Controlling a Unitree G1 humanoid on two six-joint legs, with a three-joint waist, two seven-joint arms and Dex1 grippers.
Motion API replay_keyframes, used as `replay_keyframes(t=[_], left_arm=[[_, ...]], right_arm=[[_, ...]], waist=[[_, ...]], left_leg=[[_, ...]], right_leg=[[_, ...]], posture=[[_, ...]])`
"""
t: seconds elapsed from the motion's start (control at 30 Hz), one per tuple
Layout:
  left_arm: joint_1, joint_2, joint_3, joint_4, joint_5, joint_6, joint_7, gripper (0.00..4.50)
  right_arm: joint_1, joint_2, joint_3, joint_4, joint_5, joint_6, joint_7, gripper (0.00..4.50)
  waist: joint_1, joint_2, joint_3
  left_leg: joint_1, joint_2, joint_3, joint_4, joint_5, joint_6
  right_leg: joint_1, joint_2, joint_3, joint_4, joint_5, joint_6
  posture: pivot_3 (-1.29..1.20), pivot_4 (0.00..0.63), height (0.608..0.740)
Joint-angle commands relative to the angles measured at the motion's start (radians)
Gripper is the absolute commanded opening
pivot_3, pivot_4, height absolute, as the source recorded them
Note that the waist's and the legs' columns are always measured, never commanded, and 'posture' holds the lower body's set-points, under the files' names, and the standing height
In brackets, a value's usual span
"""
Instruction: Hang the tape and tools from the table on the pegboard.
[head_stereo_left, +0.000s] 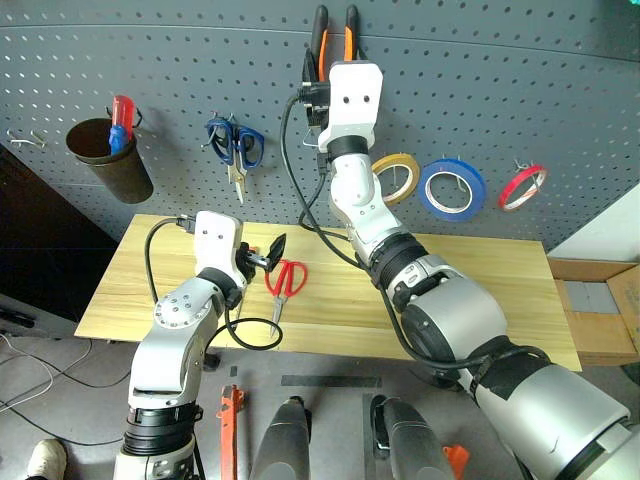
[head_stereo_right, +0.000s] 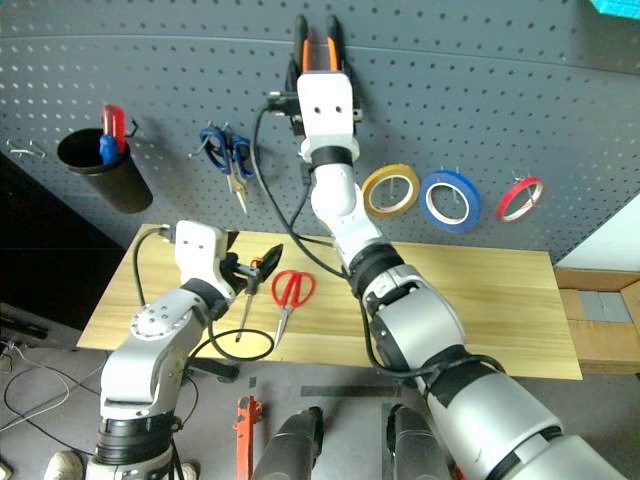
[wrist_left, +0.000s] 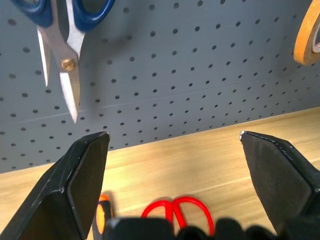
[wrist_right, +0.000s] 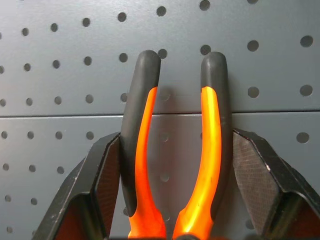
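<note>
Pliers: one pair (wrist_right: 175, 150), orange-and-black handles with smooth rounded tips, upper centre of the head view, pointing up against the pegboard (head_stereo_left: 500, 80).
Right gripper: (wrist_right: 175, 185) its two black fingers are closed on the pliers, textured pads pressed on the outer sides of both handles.
Left gripper: (wrist_left: 175, 175) spread wide with nothing in it, low at the left centre of the head view, above the table (head_stereo_left: 480, 290).
Scissors: two pairs. Red-handled scissors (head_stereo_left: 285, 283) lie flat on the table just beside the left gripper; blue-handled scissors (head_stereo_left: 235, 145) hang on the board, upper left, steel blades pointing down.
Screwdriver: one (head_stereo_right: 250, 295), slim, orange-and-black handle, thin dark shaft, lying on the table between the left gripper and the red scissors.
Tape rolls: three rings in a row on hooks, right of centre. Yellow roll (head_stereo_left: 397, 177), then a wider blue roll (head_stereo_left: 452, 188), then the thin red tape (head_stereo_left: 522, 187) with its pale core, farthest right.
Cup: one dark round cup (head_stereo_left: 110, 160) at the far left on the board, red and blue handles poking out of it.
Table top: pale yellowish wood planks, long rectangle.
Pegboard surface: dark grey, even rows of small holes.
</note>
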Motion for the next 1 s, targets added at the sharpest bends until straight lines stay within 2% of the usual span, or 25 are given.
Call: replay_keyframes(t=[0.03,0.47,0.77,1.0], left_arm=[[-0.004,0.015,0.066,-0.095,-0.03,-0.01,0.015,4.5],[0.023,0.012,0.133,-0.255,-0.18,0.08,0.016,4.5],[-0.004,0.019,0.141,-0.249,-0.273,0.085,0.018,4.5],[0.024,0.055,0.183,-0.249,-0.295,0.082,0.023,4.5]], right_arm=[[-0.112,0.15,-0.008,-0.042,0.016,-0.022,0.013,2.77],[-0.034,0.125,-0.03,-0.014,0.035,0.014,0.012,2.77],[-0.027,0.12,-0.023,-0.001,0.032,0.025,0.017,2.77],[-0.014,0.18,-0.01,-0.006,0.036,0.017,0.047,2.77]], waist=[[0.0,0.0,0.0],[0.003,0.0,0.0],[0.003,0.0,0.0],[0.001,0.0,0.0]], left_leg=[[0.0,0.0,0.0,0.0,0.0,0.0],[-0.001,0.0,0.0,0.0,0.001,-0.002],[-0.001,0.0,-0.001,0.0,0.003,-0.005],[-0.001,0.0,-0.001,0.0,0.003,-0.005]], right_leg=[[-0.001,0.0,0.0,0.0,0.0,0.0],[-0.001,0.0,0.0,0.0,0.0,0.0],[-0.001,0.0,-0.001,0.001,0.0,0.0],[-0.001,0.0,-0.001,0.001,0.0,0.0]], posture=[[0.29,0.275,0.74],[0.31,0.279,0.74],[0.31,0.274,0.74],[0.31,0.276,0.74]])
